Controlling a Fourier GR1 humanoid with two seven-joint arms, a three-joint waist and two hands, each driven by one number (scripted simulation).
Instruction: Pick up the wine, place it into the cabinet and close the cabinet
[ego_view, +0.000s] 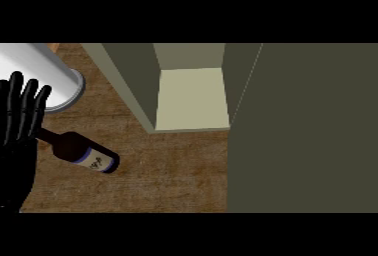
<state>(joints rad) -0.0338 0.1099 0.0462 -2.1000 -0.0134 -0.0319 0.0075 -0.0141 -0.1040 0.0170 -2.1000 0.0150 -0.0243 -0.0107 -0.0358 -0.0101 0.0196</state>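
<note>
- Left hand (21, 107): shows at the left edge of the head view, fingers straight, lightly spread and pointing up. It holds nothing. It looks to be resting, not working.
- Right hand: not visible, so nothing can be said of its fingers.
- Wine bottle (83, 151): stands upright on the wooden counter (177, 175), just right of the left hand. In the view its neck points up and left and runs in under the hand's fingers; whether the two touch cannot be told. The labelled base end shows lower and further right, on the counter.
- Handling, as a judgement: a glass bottle, stiff, probably heavy, smooth and breakable. Standing upright, it can tip over if nudged.
- Where to hold, as a judgement: round the broad dark body just above the label. The neck is thin, and the weight would hang well away from it.
- Grey cylinder (44, 75): large and pale, above the hand at upper left, near the neck of the bottle but apart from it.
- Cabinet (190, 95): stands open beyond the bottle, its pale shelf showing; nothing is seen on the shelf. The bottle is well outside it.
- Cabinet door (303, 130): the broad dark panel at right appears to be the open door.
</note>
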